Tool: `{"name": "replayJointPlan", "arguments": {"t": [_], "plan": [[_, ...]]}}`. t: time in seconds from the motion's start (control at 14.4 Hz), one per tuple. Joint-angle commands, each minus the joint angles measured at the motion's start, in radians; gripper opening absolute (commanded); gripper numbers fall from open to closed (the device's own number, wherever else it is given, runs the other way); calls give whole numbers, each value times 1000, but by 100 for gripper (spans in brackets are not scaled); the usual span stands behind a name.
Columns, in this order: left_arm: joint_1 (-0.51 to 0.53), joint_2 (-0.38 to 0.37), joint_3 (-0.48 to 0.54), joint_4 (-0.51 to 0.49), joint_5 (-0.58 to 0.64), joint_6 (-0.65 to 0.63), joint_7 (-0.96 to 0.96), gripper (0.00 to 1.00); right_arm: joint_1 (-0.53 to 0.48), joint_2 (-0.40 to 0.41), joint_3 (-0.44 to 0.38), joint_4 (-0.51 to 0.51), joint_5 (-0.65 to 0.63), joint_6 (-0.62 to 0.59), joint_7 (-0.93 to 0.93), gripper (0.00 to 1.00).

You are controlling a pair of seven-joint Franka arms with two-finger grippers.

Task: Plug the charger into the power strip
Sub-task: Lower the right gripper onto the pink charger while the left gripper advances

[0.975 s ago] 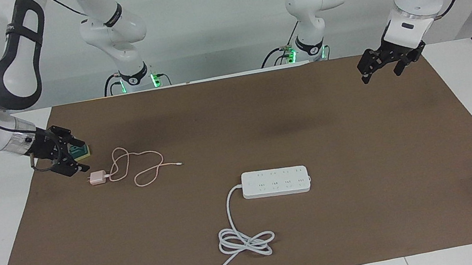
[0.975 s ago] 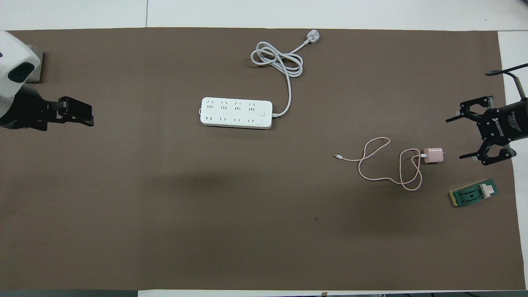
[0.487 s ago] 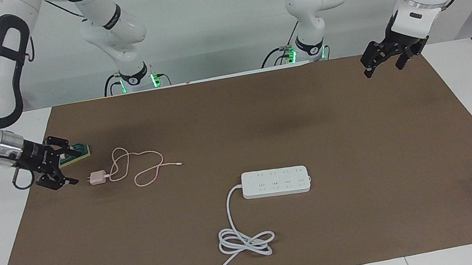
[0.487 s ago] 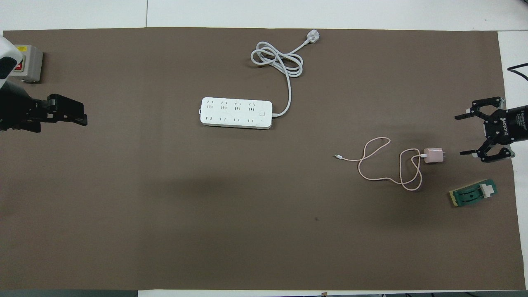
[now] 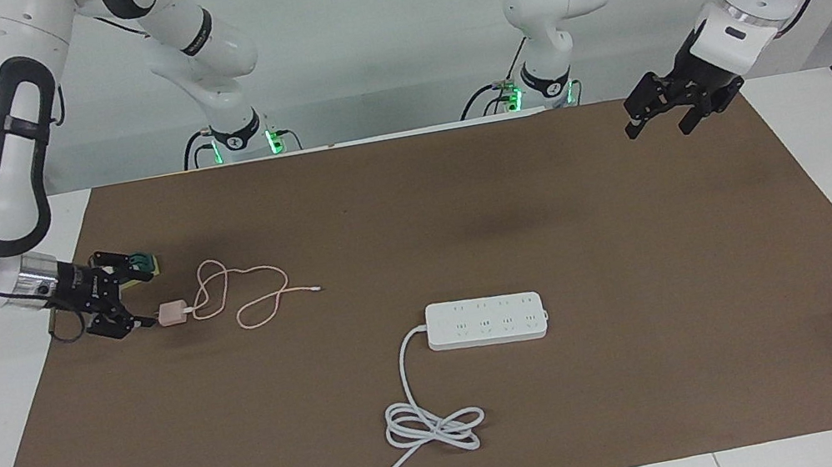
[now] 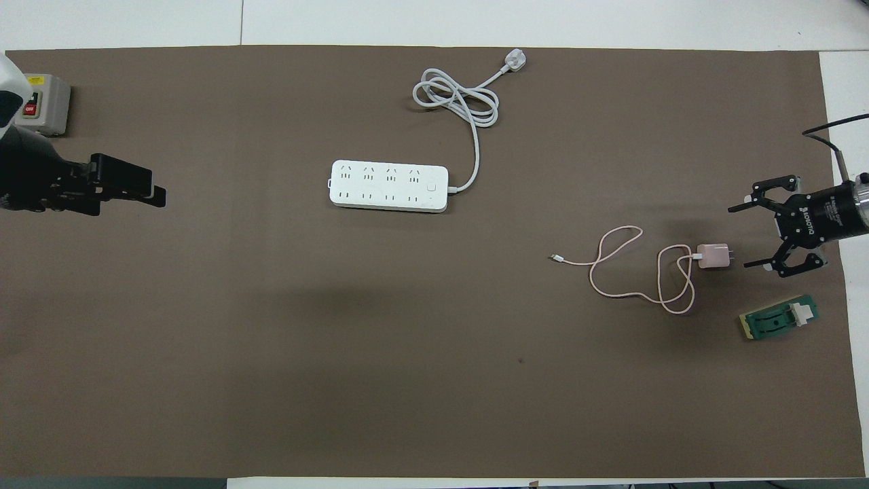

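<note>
While my right gripper (image 5: 136, 300) is hanging open just beside the pink charger (image 5: 172, 313), prongs facing it, I'm risking nudging it away; the power strip (image 5: 486, 321) is lying mid-table, my left gripper (image 5: 655, 124) waiting open.

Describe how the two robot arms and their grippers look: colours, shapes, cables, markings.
Both arms have glossy white rounded shells with dark grey joint sections and silver wrist rings. Black cables run along them, and green lights glow at the bases. The right gripper and the left gripper are black two-finger linkage grippers; white lettering marks the right one's body in the overhead view.
</note>
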Motion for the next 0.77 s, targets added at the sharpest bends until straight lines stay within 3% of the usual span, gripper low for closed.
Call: {"name": "replayJointPlan", "arguments": {"t": [0.0,0.21,0.56,0.7], "plan": [[40,6,-2,14,-111,-25,23,100,-6,15,2,-7,-7,-13,-109,100],[89,20,-2,11,-244,-25,112,100,-24,43,2,-13,-6,-1,-131,100],[190,133,-4,3,-531,-91,275,100,-56,66,2,-51,25,45,-149,100],[192,141,-4,-22,-604,-80,328,100,-67,81,2,-59,28,48,-171,100]]}}
